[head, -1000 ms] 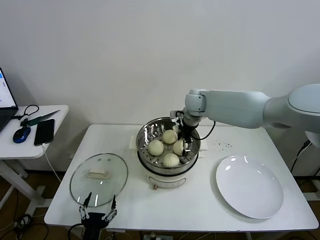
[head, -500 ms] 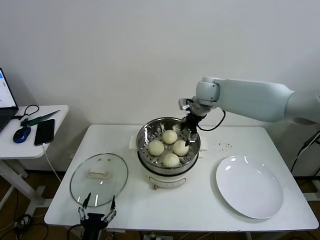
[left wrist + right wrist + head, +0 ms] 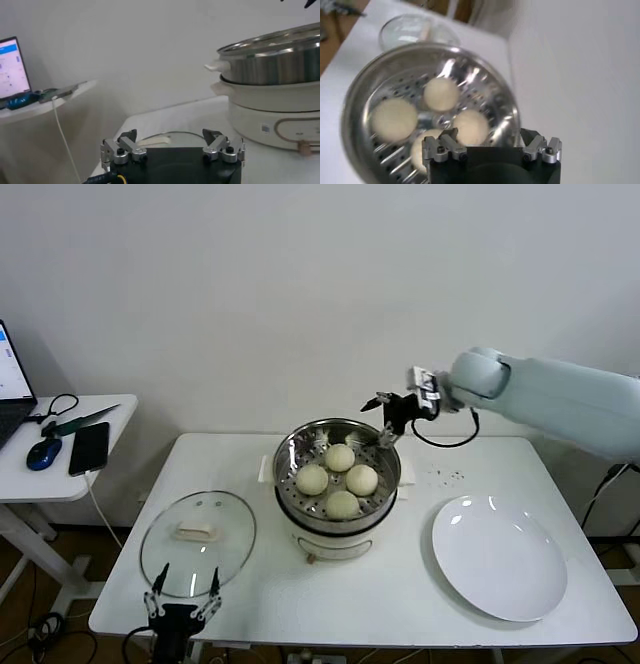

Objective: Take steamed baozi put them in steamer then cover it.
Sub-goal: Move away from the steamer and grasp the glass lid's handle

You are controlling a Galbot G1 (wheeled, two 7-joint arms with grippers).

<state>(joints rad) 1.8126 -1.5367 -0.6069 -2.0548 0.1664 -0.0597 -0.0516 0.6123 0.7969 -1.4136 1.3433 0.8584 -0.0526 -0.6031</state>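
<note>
Right gripper [image 3: 385, 422] — open, empty — has lifted off steamer [image 3: 338, 477].

I see a white table [image 3: 400, 604] carrying a white plate [image 3: 498, 556] on its right part. Left of that table, I've got a small side table [image 3: 60, 484] with a black phone [image 3: 88, 447], a blue mouse [image 3: 43, 452] and a laptop's edge [image 3: 12, 389].

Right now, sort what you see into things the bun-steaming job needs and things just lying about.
Job:
- four buns, in the steamer
- steamer
- glass lid, flat on the table, left of the steamer

Lying about:
- white plate, bare
- phone, mouse and laptop on the side table
</note>
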